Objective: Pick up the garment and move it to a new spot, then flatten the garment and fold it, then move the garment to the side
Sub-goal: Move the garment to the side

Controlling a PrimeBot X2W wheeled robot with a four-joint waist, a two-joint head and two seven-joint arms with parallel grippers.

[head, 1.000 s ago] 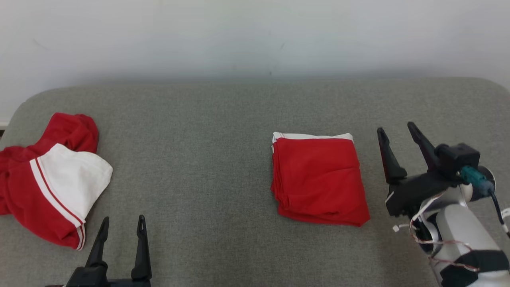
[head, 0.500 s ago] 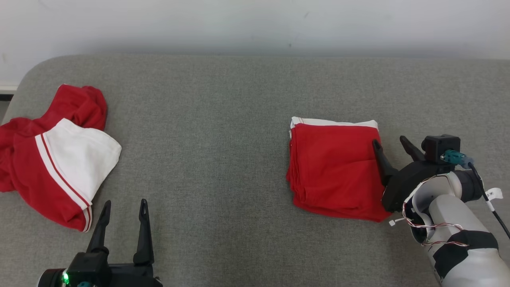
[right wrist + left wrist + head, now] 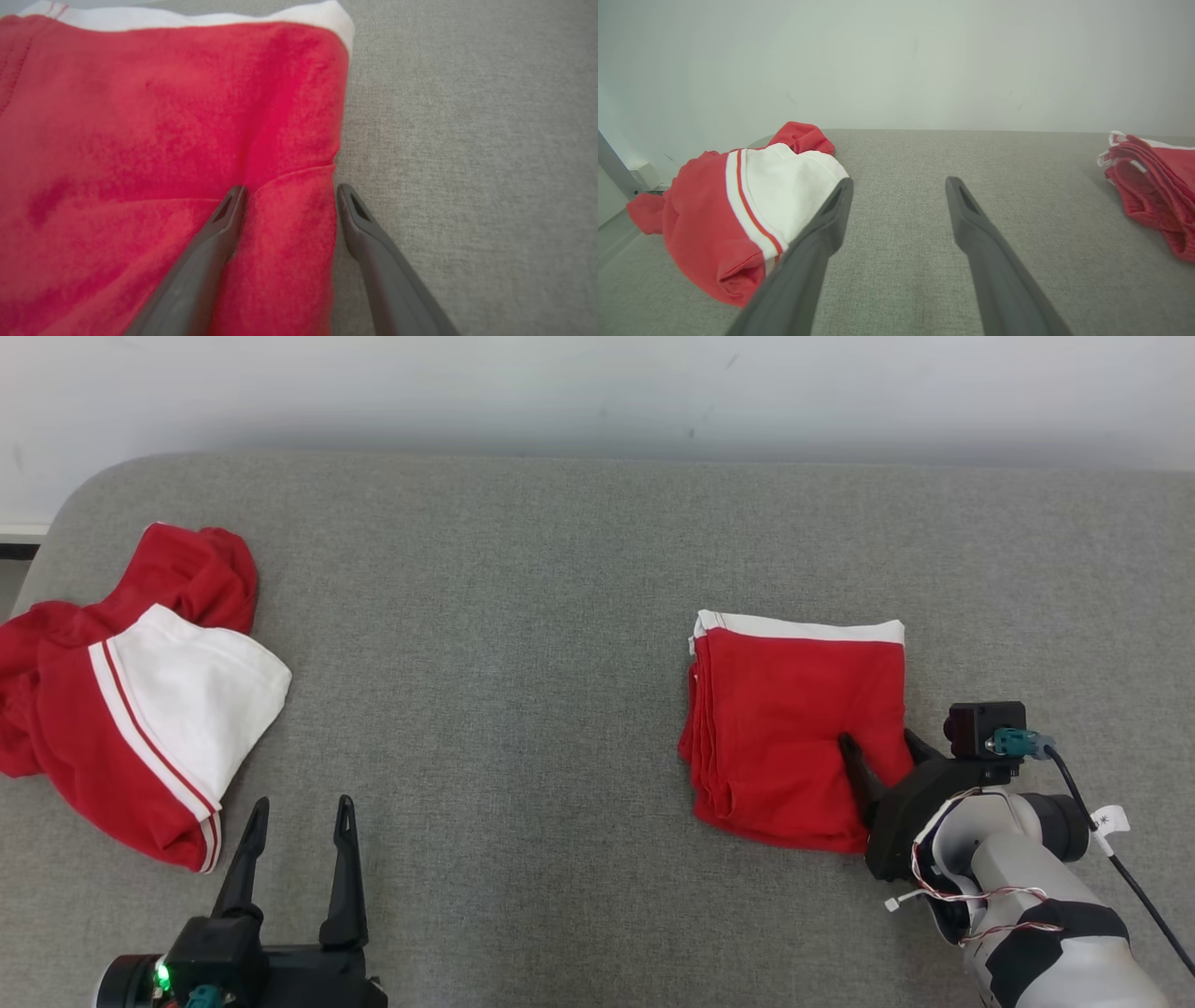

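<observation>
While the left end effector (image 3: 299, 801) waits wide open far off, the right end effector (image 3: 878, 739), spread wide and empty, straddles the right edge of the folded red garment (image 3: 789, 719).

L end effector (image 3: 899, 183) nr crumpled garment (image 3: 710, 224)

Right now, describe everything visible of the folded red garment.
The folded garment is red, soft-looking cloth with a white band along its far edge, folded into a flat rectangle with layers showing at its left side. It lies on the grey cushion, right of centre. The open right gripper straddles its right edge, one finger over the cloth, one beside it; whether they touch is unclear.
</observation>
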